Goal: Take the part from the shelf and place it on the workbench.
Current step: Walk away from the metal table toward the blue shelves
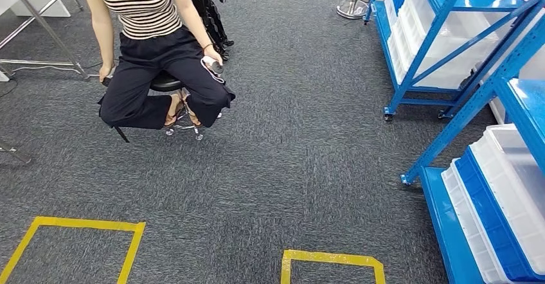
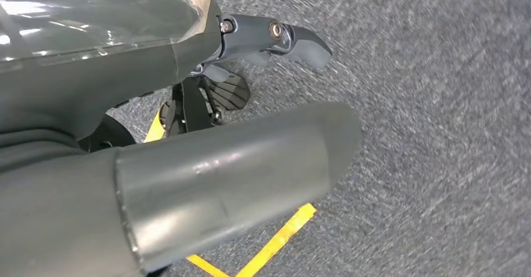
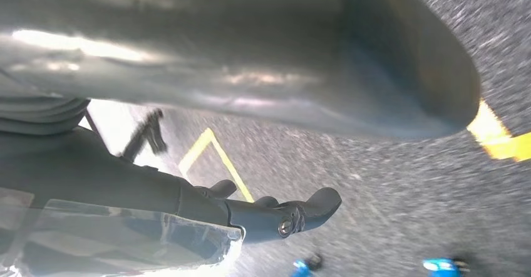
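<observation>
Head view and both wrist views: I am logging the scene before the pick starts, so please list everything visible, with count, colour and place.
Shelving racks: two, blue, right side.
Storage bins: several, white and blue, on the rack shelves.
Floor tape squares: two, yellow, on the near carpet.
Carpet: one, grey, covering the floor.
Person: one, striped top and dark trousers, seated at upper left.
Stool: one, black, under the person.
Metal table legs: silver, far left.
Left hand: one, grey, over carpet, fingers holding nothing.
Right hand: one, grey, over carpet, fingers holding nothing.
</observation>
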